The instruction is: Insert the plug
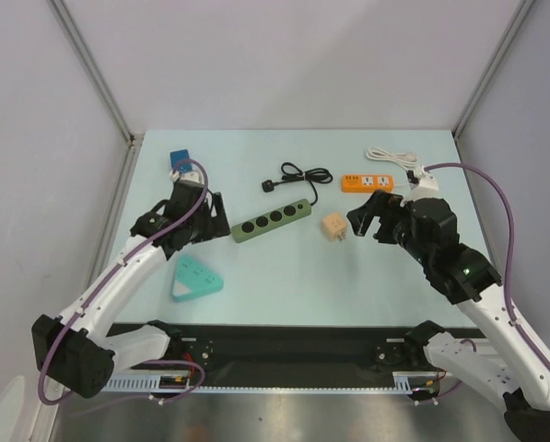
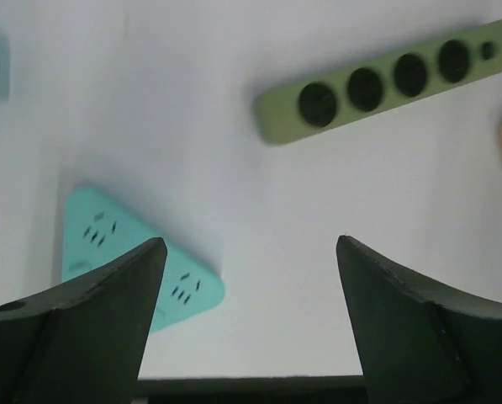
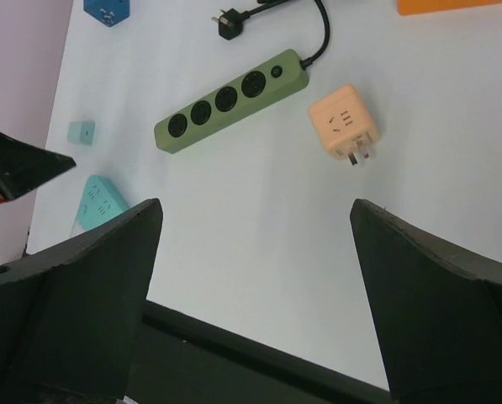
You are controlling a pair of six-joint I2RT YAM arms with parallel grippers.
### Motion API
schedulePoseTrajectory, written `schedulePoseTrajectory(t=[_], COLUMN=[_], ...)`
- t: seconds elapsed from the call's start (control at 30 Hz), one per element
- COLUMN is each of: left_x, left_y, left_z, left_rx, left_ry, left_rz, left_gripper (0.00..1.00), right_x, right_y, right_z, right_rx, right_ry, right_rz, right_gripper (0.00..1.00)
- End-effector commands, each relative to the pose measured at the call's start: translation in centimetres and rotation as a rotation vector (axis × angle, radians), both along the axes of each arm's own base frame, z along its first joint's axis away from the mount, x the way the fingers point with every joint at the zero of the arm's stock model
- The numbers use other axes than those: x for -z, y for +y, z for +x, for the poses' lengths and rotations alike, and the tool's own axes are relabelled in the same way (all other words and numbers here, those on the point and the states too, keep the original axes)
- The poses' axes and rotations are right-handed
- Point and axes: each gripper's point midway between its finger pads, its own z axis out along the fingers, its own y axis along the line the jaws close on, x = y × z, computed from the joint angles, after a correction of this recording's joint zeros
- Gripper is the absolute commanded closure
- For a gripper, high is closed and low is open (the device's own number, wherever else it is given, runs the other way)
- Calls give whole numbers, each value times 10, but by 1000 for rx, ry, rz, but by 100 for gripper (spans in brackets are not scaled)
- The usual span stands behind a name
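Peach plastic marks what I take to be the plug: the peach plug adapter (image 3: pixel 343 124), a small cube lying on its side on the pale table (image 1: pixel 284 276), right of centre in the top view. Its metal prongs point toward the bottom of that frame, and the right gripper (image 1: pixel 367 221) hovers just beside it without touching. From the right wrist camera the cube sits above and right of the gap between the fingers, ahead of them. The right gripper is spread wide and carries nothing.

The green power strip (image 1: pixel 272 219) lies left of the cube. Its long axis runs from lower left to upper right and its four round sockets face up. Its own black plug (image 1: pixel 271 187) rests loose just above it. The left gripper (image 2: pixel 250 239), also wide apart and empty, hangs at the strip's lower-left end, with the teal triangular socket (image 2: pixel 108 236) lower in the frame.

I judge the right arm the nearer for the pick-up. The prongs would then need turning downward to meet a socket.
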Motion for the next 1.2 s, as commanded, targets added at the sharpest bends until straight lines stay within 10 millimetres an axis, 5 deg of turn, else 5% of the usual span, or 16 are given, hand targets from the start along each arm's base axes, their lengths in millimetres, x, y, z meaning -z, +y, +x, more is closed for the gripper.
schedulePoseTrajectory(t=[0.0, 0.1, 0.3, 0.57, 0.73, 0.83, 0.87, 0.93, 0.97, 1.03, 1.07, 1.17], left_x=[31, 42, 51, 96, 79, 36, 23, -7, -15, -30, -29, -10], left_y=[56, 84, 164, 188, 179, 146, 107, 58, 6, -54, -100, -168], left_z=[-38, -42, 6, 38, 74, 104, 111, 127, 124, 131, 119, 112], left_rx=[-327, -528, -874, -962, -854, -585, -441, -210, -46, 169, 316, 517], left_ry=[138, 135, 43, 260, 214, 88, 51, -55, -82, -159, -158, -147], left_rz=[36, -21, -103, -73, -119, 11, 41, 64, 33, 1, -34, 12], left_gripper=[11, 8, 12, 8, 11, 11, 11, 10, 9, 9, 8, 9], right_x=[-11, -8, -11, -20, -23, -17, -12, 5, 9, 16, 15, 12], right_y=[11, 17, 38, 40, 38, 32, 23, 10, 1, -4, -6, -13], right_z=[5, 7, 0, -6, -4, 1, 7, 12, 15, 15, 13, 9], right_rx=[-78, -104, -218, -240, -239, -202, -147, -67, -35, -30, -45, -37], right_ry=[-65, -54, -52, -75, -92, -85, -74, -7, 12, 38, 47, 65], right_rz=[-14, -16, 43, 73, 58, 32, 15, -9, -11, -2, 19, 37], right_gripper=[0, 0, 0, 0, 0, 0, 0, 0, 0, 0, 0, 1])
